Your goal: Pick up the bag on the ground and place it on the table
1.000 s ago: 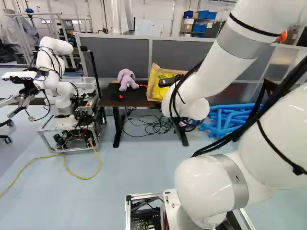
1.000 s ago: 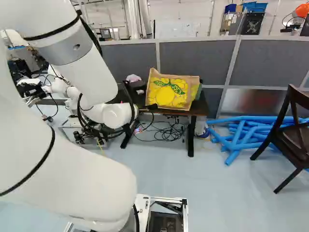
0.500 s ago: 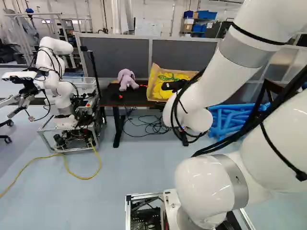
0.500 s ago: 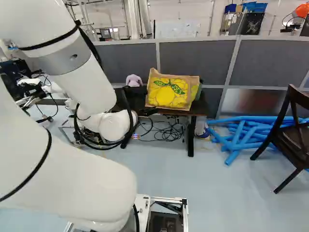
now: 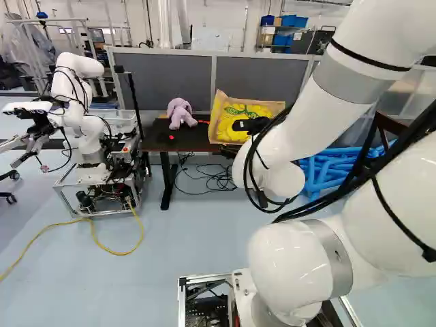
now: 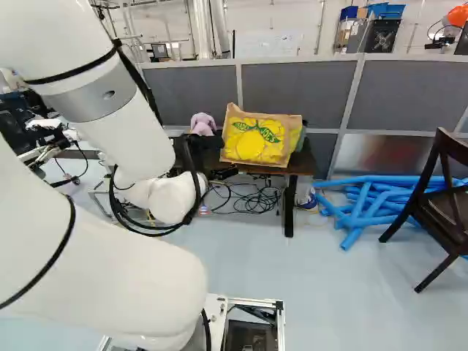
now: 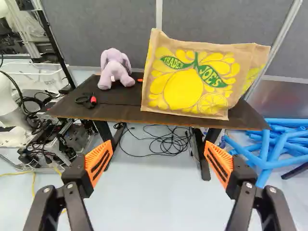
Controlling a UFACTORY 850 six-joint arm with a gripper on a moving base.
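The tan bag printed with yellow lemons and green leaves is seen standing on the dark wooden worktop, beside the lilac plush toy. The black two-fingered tool with orange pads is held wide apart, with nothing gripped, short of the worktop's near edge.
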